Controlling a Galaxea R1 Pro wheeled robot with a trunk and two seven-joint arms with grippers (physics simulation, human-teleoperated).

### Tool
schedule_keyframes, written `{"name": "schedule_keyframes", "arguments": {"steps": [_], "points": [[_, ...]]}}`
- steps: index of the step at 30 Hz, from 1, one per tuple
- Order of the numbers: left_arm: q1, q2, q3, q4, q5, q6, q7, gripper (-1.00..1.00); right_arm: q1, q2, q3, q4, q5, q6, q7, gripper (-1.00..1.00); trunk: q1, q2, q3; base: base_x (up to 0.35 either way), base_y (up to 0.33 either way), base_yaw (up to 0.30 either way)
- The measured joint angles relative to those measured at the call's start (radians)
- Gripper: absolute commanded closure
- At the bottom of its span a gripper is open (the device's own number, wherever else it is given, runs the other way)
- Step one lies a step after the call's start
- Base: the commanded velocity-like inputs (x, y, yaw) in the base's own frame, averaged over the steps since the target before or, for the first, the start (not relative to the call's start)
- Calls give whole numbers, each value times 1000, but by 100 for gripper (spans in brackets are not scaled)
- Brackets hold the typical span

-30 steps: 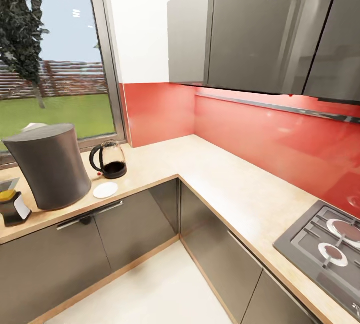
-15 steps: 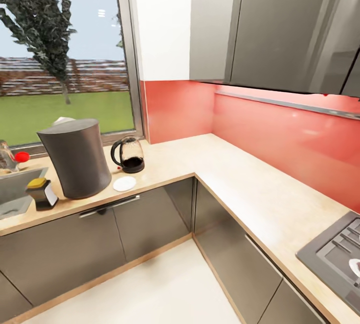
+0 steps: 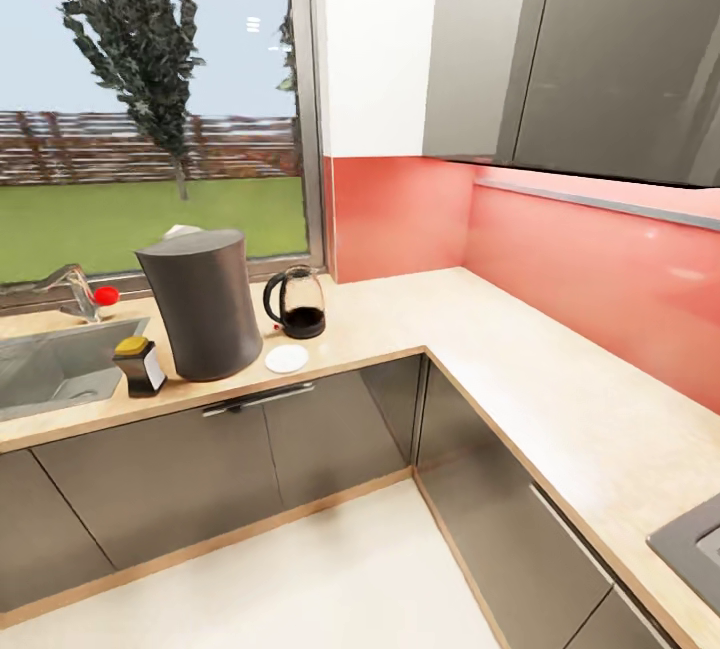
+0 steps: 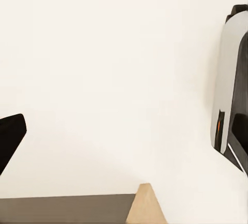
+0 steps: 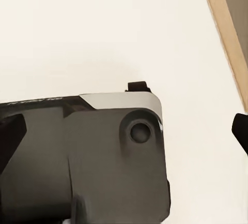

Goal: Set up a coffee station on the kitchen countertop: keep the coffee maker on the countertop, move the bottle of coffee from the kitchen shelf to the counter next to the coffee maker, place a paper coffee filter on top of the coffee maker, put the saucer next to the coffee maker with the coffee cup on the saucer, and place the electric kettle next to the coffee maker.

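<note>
Camera panned left since earlier; sink point(image 3: 60, 369) now seen. Kettle point(image 3: 200, 304), carafe point(image 3: 297, 304), saucer point(image 3: 286, 359) and bottle point(image 3: 140, 366) are ranged along the counter point(image 3: 400, 319). Gripper widths cannot be told.

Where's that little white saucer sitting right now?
In the head view, the saucer lies on the countertop near its front edge, to the right of the tall grey kettle and just in front of the glass coffee maker.

Head camera looks down over the corner countertop point(image 3: 480, 339); both wrist cameras apparently face the pale floor point(image 4: 103, 69).
</note>
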Motion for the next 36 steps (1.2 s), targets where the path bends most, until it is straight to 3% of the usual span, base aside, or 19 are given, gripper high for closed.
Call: {"name": "schedule_keyframes", "arguments": {"steps": [27,32,36], "points": [[0,-3,7,-5,4,-16,-6,-100,0,0,0,0,-1,-3,0,-100,0,0,-6,0,0,260],[0,-3,16,-13,9,-18,-7,-100,0,19,1,0,-1,-3,0,-100,0,0,-3,0,0,264],[0,-3,15,-16,10,-19,-8,-100,0,20,0,0,-1,-2,0,-100,0,0,-1,0,0,272]]}}
